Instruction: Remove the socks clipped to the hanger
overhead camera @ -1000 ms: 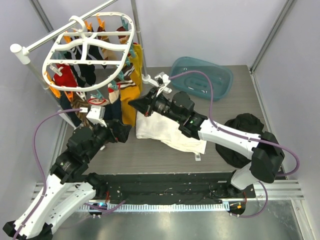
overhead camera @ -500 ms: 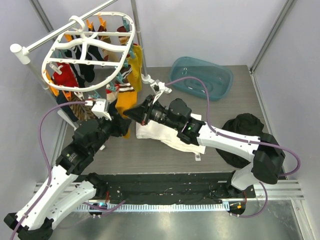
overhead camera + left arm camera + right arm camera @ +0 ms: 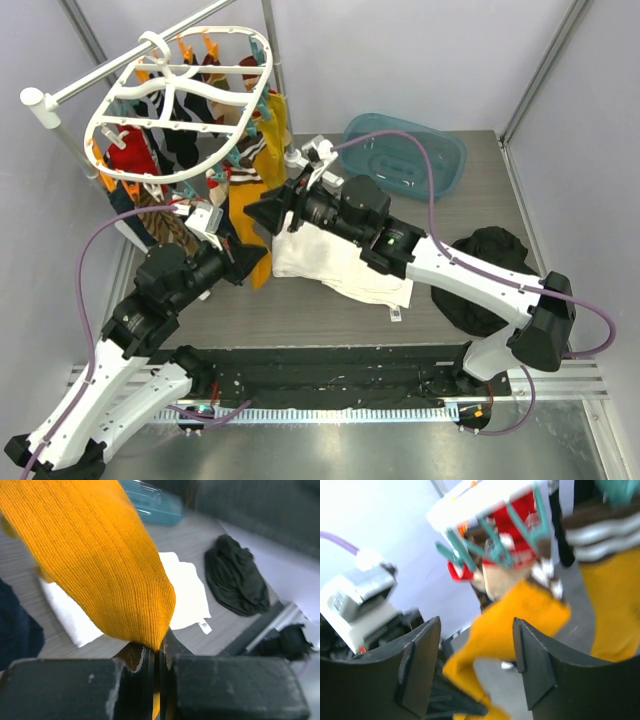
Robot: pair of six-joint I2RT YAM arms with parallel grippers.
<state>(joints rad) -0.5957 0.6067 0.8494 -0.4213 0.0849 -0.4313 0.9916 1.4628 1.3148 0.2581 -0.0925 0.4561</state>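
my left jaws clamp a mustard sock (image 3: pixel 100 555) above the tip; my right jaws stand open near the hanger (image 3: pixel 180 95)

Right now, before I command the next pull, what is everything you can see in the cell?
hanger: one, white oval frame, hung from the pole at back left
clips: many, orange and teal, dangling from the hanger
socks: several, red, black, striped and mustard, under the hanger
mustard socks: two, yellow, at the hanger's near side, one pinched
pole: one, white, back left
basin: one, teal, back of the table
white cloth: one, white, table centre
black garment heap: one, black, right side
table: one, grey
left fingers: black, shut on a mustard sock above the tip
right fingers: black, open, facing the clips
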